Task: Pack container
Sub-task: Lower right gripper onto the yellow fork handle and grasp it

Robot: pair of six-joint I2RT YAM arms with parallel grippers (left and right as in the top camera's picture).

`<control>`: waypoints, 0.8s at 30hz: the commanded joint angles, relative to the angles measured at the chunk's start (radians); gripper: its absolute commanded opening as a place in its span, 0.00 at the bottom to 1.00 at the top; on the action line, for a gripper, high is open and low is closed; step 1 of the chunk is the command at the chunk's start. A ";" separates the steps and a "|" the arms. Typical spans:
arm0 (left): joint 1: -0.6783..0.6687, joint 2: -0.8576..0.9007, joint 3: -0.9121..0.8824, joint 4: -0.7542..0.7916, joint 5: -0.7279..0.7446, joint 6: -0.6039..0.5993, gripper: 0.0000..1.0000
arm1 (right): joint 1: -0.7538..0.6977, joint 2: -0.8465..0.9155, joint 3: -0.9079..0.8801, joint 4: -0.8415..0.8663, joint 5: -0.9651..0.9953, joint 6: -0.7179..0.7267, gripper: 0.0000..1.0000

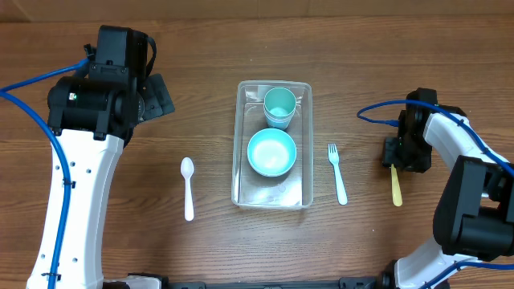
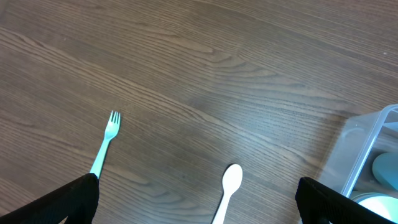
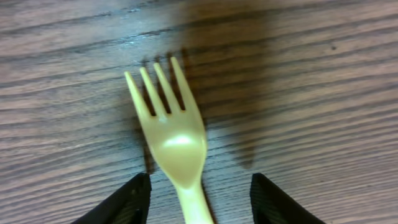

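The clear container (image 1: 271, 193) stands in the middle of the table (image 1: 241, 249), its long sides running from the far edge to the near edge. Inside it a teal cup (image 1: 279, 107) sits at the far end and a light-blue bowl (image 1: 271, 152) sits at the centre. A white spoon (image 1: 188, 189) lies on the wood towards the left edge, and a light-blue fork (image 1: 337, 172) lies just beside the container's right wall. Towards the right edge, the right gripper (image 3: 199, 196) is low over a yellow fork (image 3: 177, 146). Its fingers (image 3: 134, 199) are partly parted on either side of the handle, with wood showing in both gaps. The left gripper (image 2: 196, 190) hangs towards the far left corner, fingers spread wide and holding nothing. Its wrist view shows another light-blue fork (image 2: 106, 144) left of the spoon.
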 commanded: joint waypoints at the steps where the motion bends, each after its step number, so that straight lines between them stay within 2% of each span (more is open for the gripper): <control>1: 0.004 -0.005 0.021 0.001 -0.010 -0.021 1.00 | -0.001 -0.022 -0.005 0.014 -0.034 -0.003 0.40; 2: 0.004 -0.005 0.021 0.001 -0.010 -0.021 1.00 | -0.001 -0.022 -0.005 0.016 -0.034 -0.003 0.35; 6: 0.004 -0.005 0.021 0.001 -0.010 -0.021 1.00 | -0.001 -0.022 -0.005 0.016 -0.031 -0.003 0.30; 10: 0.004 -0.005 0.021 0.001 -0.010 -0.021 1.00 | -0.001 -0.022 -0.005 0.016 -0.031 -0.003 0.15; 17: 0.004 -0.005 0.021 0.001 -0.010 -0.021 1.00 | -0.001 -0.022 -0.005 0.016 -0.031 -0.003 0.12; 20: 0.004 -0.005 0.021 0.001 -0.010 -0.021 1.00 | -0.001 -0.022 0.002 0.007 -0.029 -0.003 0.14; 24: 0.004 -0.005 0.021 0.001 -0.010 -0.021 1.00 | -0.001 -0.022 -0.001 -0.039 -0.023 0.001 0.37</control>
